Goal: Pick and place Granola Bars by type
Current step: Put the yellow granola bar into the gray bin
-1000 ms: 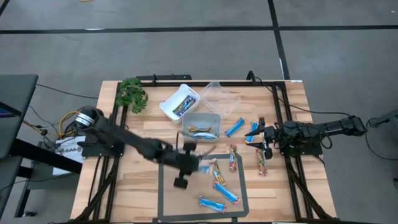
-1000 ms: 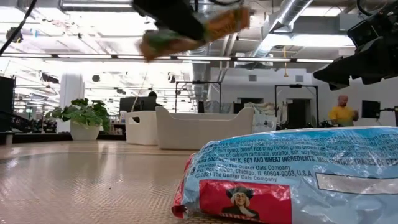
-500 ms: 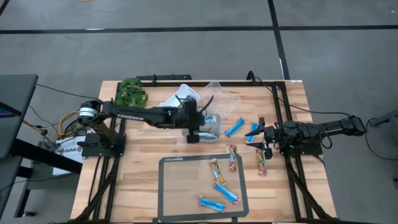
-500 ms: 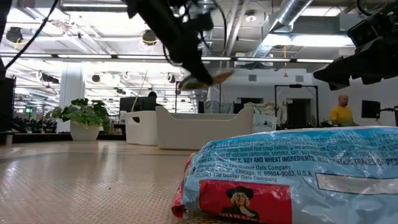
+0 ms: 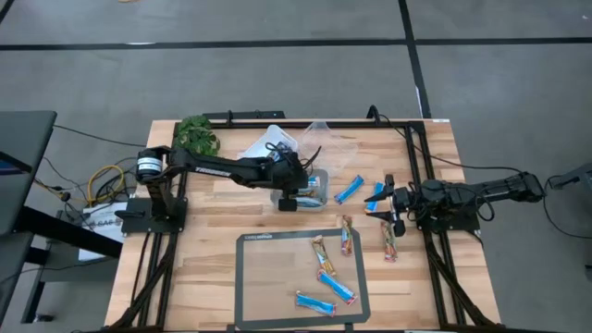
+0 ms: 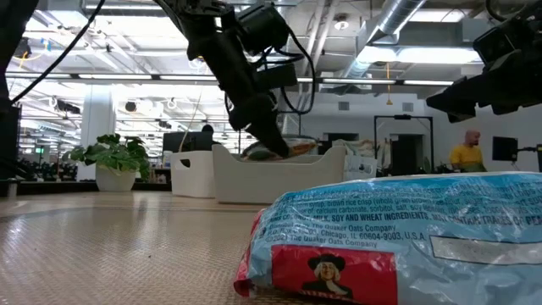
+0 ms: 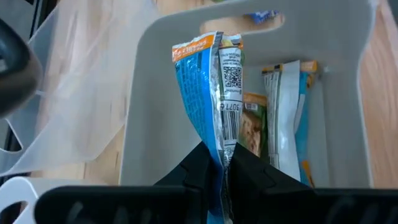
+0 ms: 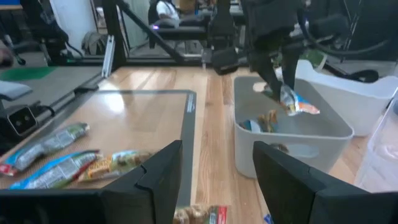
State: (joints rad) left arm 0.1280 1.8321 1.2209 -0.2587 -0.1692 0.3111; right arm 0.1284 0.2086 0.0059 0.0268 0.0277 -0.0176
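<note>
Blue-and-orange wrapped granola bar [image 7: 208, 93] pinched between the closed fingers of the left gripper [image 7: 219, 163], hanging over the open grey plastic tub [image 7: 348, 93] that already contains other wrapped bars [image 7: 283, 118]. Right gripper [image 5: 392, 205] waits near the table's right edge, fingers [image 8: 158, 171] spread apart and empty. Loose bars [image 5: 326, 277] lie on the dark-framed mat [image 5: 248, 277].

— Is your overhead picture lit evenly?

— Yes, you get soft, flat light on the pale wooden table [image 5: 213, 268], with only faint shadows.

— And from table height?

— Bright ceiling strip lights [image 6: 110, 78] glare along the upper half of your frame, and the crinkled blue wrapped bar [image 6: 406, 241] at lower right looms large, its top edge soft. Your right wrist picture is hazy.
</note>
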